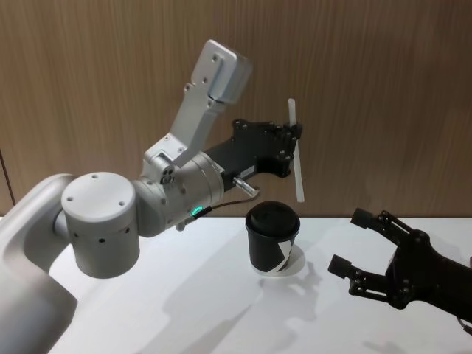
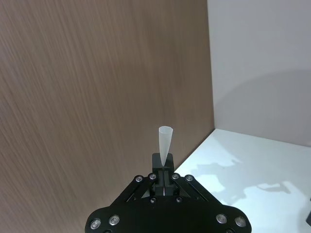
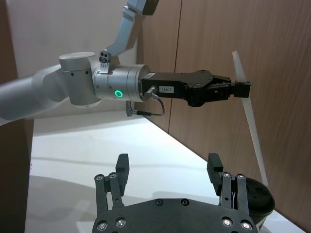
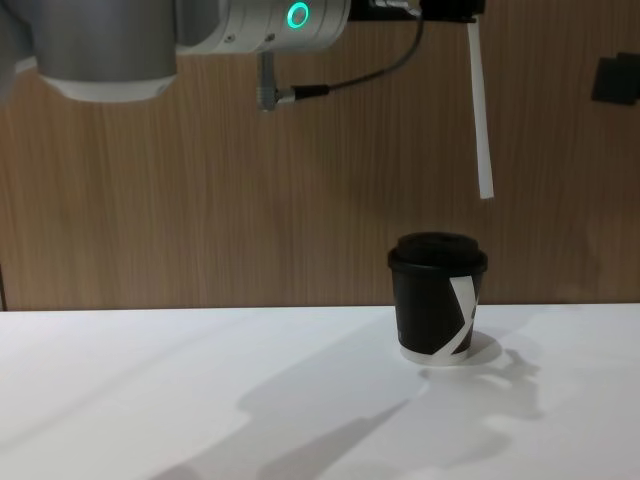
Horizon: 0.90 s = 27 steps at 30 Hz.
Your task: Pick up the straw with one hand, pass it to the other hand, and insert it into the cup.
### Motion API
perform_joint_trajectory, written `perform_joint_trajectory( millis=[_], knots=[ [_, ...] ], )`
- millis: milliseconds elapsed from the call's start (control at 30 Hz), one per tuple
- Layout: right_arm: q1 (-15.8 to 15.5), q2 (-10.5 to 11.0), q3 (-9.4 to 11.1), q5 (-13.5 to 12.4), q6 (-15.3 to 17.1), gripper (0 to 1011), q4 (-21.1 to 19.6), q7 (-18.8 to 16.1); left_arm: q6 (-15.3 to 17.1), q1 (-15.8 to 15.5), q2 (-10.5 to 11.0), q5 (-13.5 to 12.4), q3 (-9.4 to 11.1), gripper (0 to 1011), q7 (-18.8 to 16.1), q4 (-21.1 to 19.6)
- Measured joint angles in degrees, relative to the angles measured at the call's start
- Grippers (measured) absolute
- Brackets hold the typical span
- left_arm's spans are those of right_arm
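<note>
l gripper pinches straw above cup; r gripper spread wide nearby.

"That left arm is all fat silver barrels, dotted with small dark holes, and a green ring glows at the wrist."

"There's a metal plug there too, with a thin dark cable. Both grippers are black linkages. The left gripper has a white label; the right gripper has silver screw heads."
</note>
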<state>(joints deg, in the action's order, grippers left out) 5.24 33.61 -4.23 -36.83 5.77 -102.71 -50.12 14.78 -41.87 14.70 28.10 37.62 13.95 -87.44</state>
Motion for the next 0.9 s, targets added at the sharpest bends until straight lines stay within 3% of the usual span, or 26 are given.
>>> perform_joint_trajectory(
  millis=[900],
  knots=[
    [0.0,0.0,0.0,0.0,0.0,1002,0.0,0.0,0.3,-1.1,-1.6,-3.6,0.5,10,-0.6,3.1]
  ],
)
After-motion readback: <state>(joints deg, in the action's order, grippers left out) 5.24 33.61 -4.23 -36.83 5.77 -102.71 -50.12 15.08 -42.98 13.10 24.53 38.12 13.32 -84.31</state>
